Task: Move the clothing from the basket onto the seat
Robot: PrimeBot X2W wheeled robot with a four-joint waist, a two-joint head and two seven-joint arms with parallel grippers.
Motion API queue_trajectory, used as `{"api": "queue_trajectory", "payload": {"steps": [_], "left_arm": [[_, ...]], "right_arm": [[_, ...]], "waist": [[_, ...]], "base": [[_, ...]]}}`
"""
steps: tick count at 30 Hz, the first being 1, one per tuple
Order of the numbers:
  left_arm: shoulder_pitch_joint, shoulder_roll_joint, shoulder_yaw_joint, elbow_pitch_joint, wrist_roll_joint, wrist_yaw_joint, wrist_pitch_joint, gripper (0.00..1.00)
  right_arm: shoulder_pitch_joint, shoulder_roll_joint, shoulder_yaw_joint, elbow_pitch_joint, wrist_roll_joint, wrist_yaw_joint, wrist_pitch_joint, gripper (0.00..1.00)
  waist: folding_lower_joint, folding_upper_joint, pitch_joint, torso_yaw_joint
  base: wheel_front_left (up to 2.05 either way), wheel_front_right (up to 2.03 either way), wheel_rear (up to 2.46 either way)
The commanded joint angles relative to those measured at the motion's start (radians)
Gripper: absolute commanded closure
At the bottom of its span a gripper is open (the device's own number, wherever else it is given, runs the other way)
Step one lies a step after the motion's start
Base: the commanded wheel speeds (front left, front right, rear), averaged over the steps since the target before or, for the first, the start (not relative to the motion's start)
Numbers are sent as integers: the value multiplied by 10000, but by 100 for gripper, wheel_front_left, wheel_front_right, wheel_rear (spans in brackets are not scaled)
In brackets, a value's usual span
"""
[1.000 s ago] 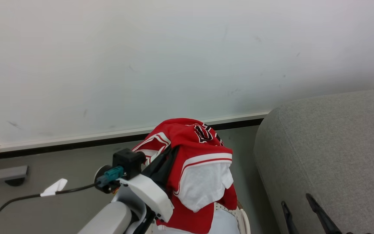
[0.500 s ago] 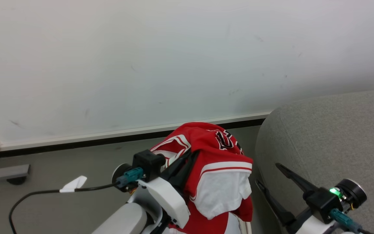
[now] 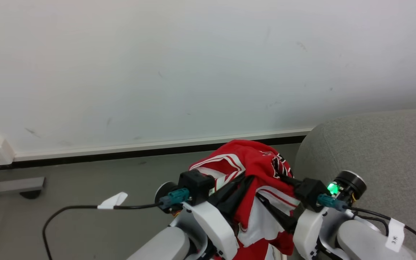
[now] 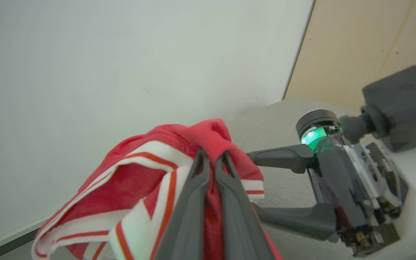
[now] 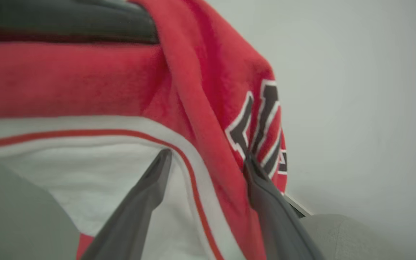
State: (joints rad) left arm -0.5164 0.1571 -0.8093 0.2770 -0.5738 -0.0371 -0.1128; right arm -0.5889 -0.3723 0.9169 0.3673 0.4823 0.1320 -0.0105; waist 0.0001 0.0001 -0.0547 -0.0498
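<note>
Since a second ago the right claw [image 3: 270,187] has risen from the lower right corner of the head view to the clothing [image 3: 251,159], and the left arm has carried that clothing rightward, closer to the seat [image 3: 374,144]; the camera itself has also shifted a little.

Both pale forearms rise from the bottom edge of the head view and lean in toward each other, with the red jersey bunched between them. The left claw [image 3: 247,177] points up and to the right, its tips buried in the cloth. In the left wrist view the left claw [image 4: 213,157] has its two dark fingers pressed nearly together, pinching a red fold of the clothing [image 4: 139,173], which drapes down on either side with white-and-red trim showing.

The right claw [image 4: 253,182] reaches in from the opposite side with its fingers spread wide, a green light glowing on its wrist. Its own view shows the right claw [image 5: 206,157] gaping, with the striped edge of the clothing [image 5: 193,72] lying between the fingers; one tip sits at the white inner side, the other by the black-and-white lettering. Whether the tips press on the cloth is not clear.

The clothing hangs in the air, just beside the rounded left end of the seat [image 4: 273,133], in front of a pale wall [image 3: 193,65].
</note>
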Motion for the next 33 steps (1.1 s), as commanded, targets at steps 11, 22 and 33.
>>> {"api": "queue_trajectory", "payload": {"steps": [11,22,33], "left_arm": [[-480,-528,-271,334,-402,-402,41,100],[-581,-281,-12,596,-388,-129,-222,100],[-206,18,133,745,-227,236,-706,0]], "right_arm": [[-1530,1639,1979,3304,2317,-23,-1844,100],[-2129,1650,2804,4226,3357,-23,-2536,100],[-1856,1338,1909,3962,2897,-23,-2554,100]], "waist": [[-1,-1,-92,197],[-1,-1,-53,148],[-1,-1,56,121]], "base": [[0,0,0],[0,0,0],[0,0,0]]}}
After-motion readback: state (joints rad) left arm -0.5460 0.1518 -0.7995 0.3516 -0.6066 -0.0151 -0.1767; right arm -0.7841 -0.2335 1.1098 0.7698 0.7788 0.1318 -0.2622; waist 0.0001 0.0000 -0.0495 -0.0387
